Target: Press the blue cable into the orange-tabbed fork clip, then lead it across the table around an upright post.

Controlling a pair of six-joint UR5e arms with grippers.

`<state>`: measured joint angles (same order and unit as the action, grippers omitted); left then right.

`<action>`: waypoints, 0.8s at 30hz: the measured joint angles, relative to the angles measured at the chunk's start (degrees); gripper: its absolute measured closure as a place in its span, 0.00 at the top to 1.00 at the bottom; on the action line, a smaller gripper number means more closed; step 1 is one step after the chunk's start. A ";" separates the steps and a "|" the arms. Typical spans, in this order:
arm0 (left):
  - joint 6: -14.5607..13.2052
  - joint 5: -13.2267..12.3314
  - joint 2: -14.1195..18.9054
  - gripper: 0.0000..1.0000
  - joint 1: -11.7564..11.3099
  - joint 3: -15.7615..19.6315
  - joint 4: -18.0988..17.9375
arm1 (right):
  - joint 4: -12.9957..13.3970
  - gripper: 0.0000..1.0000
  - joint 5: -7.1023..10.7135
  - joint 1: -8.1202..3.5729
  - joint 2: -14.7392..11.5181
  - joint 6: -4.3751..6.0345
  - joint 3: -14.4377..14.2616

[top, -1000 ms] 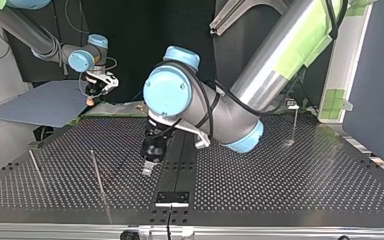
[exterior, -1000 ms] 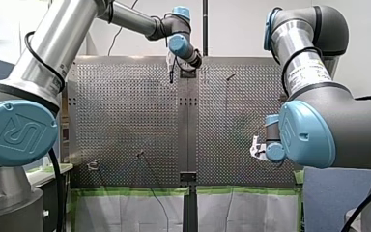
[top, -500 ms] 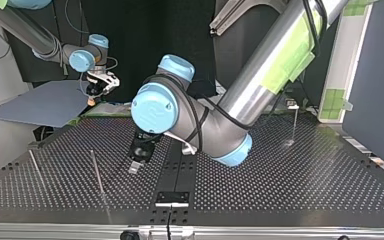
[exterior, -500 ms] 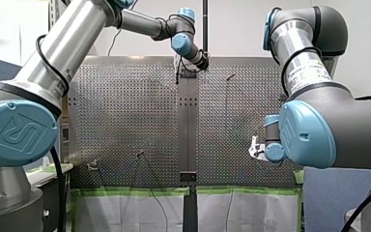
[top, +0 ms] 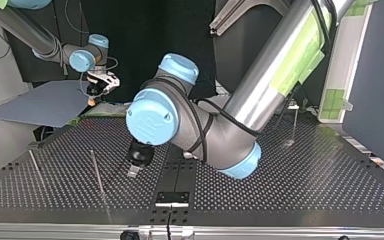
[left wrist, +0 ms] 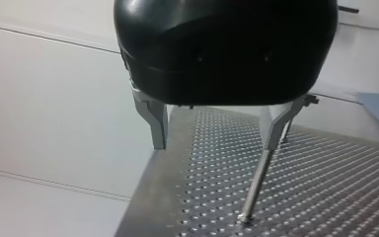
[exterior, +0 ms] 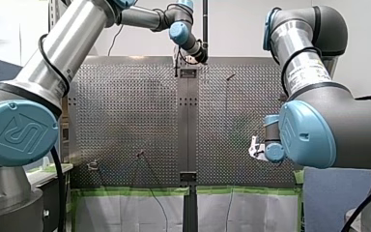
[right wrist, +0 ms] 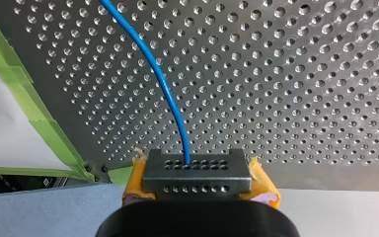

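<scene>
While the blue cable [right wrist: 164,84] runs from a dark holed block gripped between the yellow pads [right wrist: 262,186] of the right gripper [right wrist: 197,170], it arcs away ahead of them over the perforated table [right wrist: 301,74], its far end out of sight. From where I stand that gripper hangs at the upper left of the top view, out by the table's far edge. It is well apart from the left gripper [top: 135,169], which hovers low over the plate just left of centre. The left gripper's metal fingers [left wrist: 156,121] are spread wide with nothing between them. One stands just beside an upright post [left wrist: 255,185]; whether they touch I cannot tell. I can't pick out the orange-tabbed fork clip anywhere, so I'd guess the pressing-in is not yet begun.

What worries me is that the cable is held only by way of that block, and a tug against slack caught somewhere could drag the block from the pads. The left finger, so close to the post, could knock it if the arm swings sideways. The thin posts [top: 97,172] at the lower left of the top view could snag a carelessly led loop.

The table is dull metal, holed all over and edged with green tape [right wrist: 19,84]. A blue-grey sheet [top: 40,102] lies beyond it, and a white wall [exterior: 232,29] stands behind.
</scene>
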<state>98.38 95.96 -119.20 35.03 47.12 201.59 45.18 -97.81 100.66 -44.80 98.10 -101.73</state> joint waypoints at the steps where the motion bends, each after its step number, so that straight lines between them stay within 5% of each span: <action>1: 0.07 -0.02 0.00 0.91 0.00 -0.01 0.51 | 0.01 0.00 0.02 0.01 0.00 0.00 0.00; 13: 0.66 -0.11 0.03 0.91 -0.03 -0.03 7.51 | -0.08 0.00 0.07 0.02 -0.01 -0.06 0.02; 24: 0.67 -0.12 0.05 0.91 -0.03 -0.03 8.55 | 0.00 0.00 0.07 0.02 0.00 -0.16 0.01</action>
<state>99.05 95.84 -119.15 35.00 47.09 210.15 45.18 -97.74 100.69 -44.80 97.94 -101.72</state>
